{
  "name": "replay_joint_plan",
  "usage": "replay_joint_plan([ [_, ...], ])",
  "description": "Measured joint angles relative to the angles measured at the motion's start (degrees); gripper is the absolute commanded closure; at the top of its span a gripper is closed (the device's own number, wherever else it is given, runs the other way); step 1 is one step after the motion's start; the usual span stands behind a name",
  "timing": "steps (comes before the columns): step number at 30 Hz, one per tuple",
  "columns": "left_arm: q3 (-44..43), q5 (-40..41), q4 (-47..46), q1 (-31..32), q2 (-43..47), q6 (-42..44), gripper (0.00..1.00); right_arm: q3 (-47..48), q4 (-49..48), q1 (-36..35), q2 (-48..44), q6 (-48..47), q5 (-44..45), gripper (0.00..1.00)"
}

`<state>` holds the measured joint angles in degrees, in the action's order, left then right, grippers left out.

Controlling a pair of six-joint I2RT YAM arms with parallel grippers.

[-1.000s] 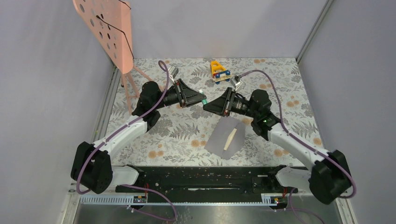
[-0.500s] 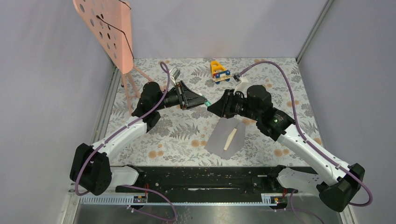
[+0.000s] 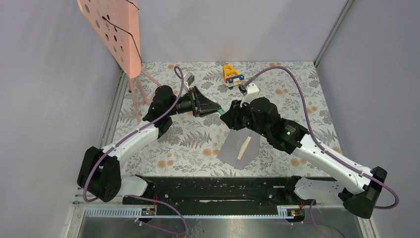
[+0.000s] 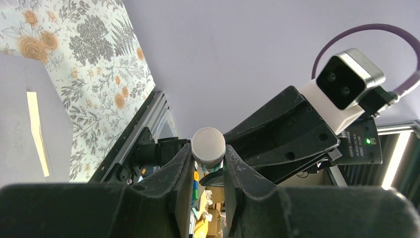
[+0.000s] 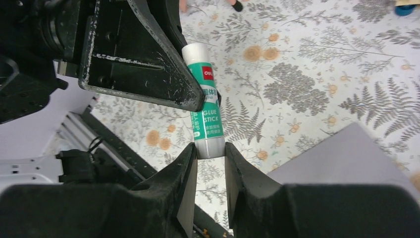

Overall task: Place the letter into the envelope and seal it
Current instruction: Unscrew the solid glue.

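Counting what lay before me, I found one glue stick [image 5: 204, 116], one envelope [image 3: 229, 151], one cream paper strip [image 3: 243, 147], one toy [image 3: 233, 75] and one pink stand [image 3: 114, 29], with my two hands together in the air above the floral table [image 3: 188, 148]. My left hand [image 4: 208, 161] was clamped on the glue stick, and my right hand [image 5: 209, 153] was closed on the same stick at its other end. The stick was a smooth cylinder, green and white, with printed lettering. The envelope was flat grey-lilac paper, lying on the table on the near side of my hands, with the strip lying along it. The toy was yellow, blue and red; the stand was a perforated panel on thin legs. Only the right wrist view showed the label. The left wrist view gave just the stick's round end, and only the overhead view showed the toy whole, with the stand cut off at the top.
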<state>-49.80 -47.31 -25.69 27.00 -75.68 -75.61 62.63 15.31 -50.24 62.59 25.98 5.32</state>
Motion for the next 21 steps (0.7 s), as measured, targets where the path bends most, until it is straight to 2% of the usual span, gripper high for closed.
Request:
replay_joint_plan([
  [5,-0.44,-0.11,0.22,0.00,-0.70,-0.09,1.00,1.42,1.68,-2.23,1.11,-1.77,5.05,1.00],
  [10,-1.29,-1.22,0.42,-0.17,-1.51,0.24,1.00,1.05,0.87,-2.21,1.03,-1.99,3.76,1.00],
  [14,-2.29,-4.52,-1.97,-0.92,-2.86,0.02,1.00,0.07,-1.53,-1.70,0.55,-1.27,-0.39,1.00],
  [17,-2.38,-7.56,-7.28,-1.62,-4.02,-1.90,1.00,-0.55,-4.04,-1.38,0.50,0.70,-4.35,1.00],
  [21,-4.00,-7.56,-13.94,-2.03,-5.44,-5.31,1.00,-3.89,-9.31,-0.98,0.42,5.77,-14.21,1.00],
])
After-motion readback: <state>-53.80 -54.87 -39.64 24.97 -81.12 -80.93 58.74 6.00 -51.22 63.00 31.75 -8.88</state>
